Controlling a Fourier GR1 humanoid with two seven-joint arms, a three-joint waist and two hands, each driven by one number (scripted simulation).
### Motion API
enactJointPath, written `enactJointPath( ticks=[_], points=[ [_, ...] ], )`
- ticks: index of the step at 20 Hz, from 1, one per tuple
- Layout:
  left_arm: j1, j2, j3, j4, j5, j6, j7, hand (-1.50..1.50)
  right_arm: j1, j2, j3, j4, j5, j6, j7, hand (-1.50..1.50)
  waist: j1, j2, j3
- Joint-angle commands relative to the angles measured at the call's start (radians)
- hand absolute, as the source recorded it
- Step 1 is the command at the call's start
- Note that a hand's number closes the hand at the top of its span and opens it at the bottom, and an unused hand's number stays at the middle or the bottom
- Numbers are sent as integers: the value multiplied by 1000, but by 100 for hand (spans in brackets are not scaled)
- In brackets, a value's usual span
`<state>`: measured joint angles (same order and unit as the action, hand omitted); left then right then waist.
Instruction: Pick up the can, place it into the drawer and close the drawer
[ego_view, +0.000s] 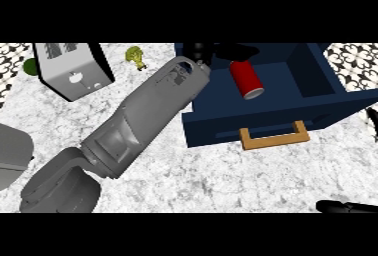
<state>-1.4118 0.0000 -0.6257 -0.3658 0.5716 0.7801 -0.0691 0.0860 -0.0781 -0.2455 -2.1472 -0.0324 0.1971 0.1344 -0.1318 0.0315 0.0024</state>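
Marbled white counter (221, 185) filled the head view, with bare room along its lower half. At upper right a navy drawer (325, 107) stood pulled open, its wooden handle (275, 137) facing the near edge. The red can (246, 80) lay tilted inside, about midway between the drawer's side walls. The left hand (210, 51) reached over the drawer's back corner just beside the can; whether its fingers were spread could not be told. The right hand (347, 206) showed only fingers, straight, at the lower right edge. A toaster (74, 75) stood at upper left, a small yellow-green piece of broccoli beside it.
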Motion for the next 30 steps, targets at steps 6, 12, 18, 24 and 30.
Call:
enactJointPath(
  ticks=[6, 12, 18, 24, 30],
  points=[
    [12, 0, 23, -30, 84, 13, -37, -150, -22, -79, 62, -97, 209, 9, -49, -150, 6, 2, -2],
    [-29, 0, 14, -79, 142, 58, -19, -150, -63, -114, 122, -63, 363, 2, -105, -150, 25, -5, 0],
    [-8, 0, 25, -76, 140, 68, -94, -150, -81, -177, 178, 13, 619, -43, -155, -150, 81, -14, -1],
    [-35, 0, -21, -120, 141, 120, -1, -150, -147, -184, 335, 138, 881, -92, -131, -150, 106, -23, -2],
    [1, 26, 15, -145, 93, 69, 7, -150, -165, -166, 373, 330, 1064, -188, -118, -150, 149, -33, -2]
  ],
)
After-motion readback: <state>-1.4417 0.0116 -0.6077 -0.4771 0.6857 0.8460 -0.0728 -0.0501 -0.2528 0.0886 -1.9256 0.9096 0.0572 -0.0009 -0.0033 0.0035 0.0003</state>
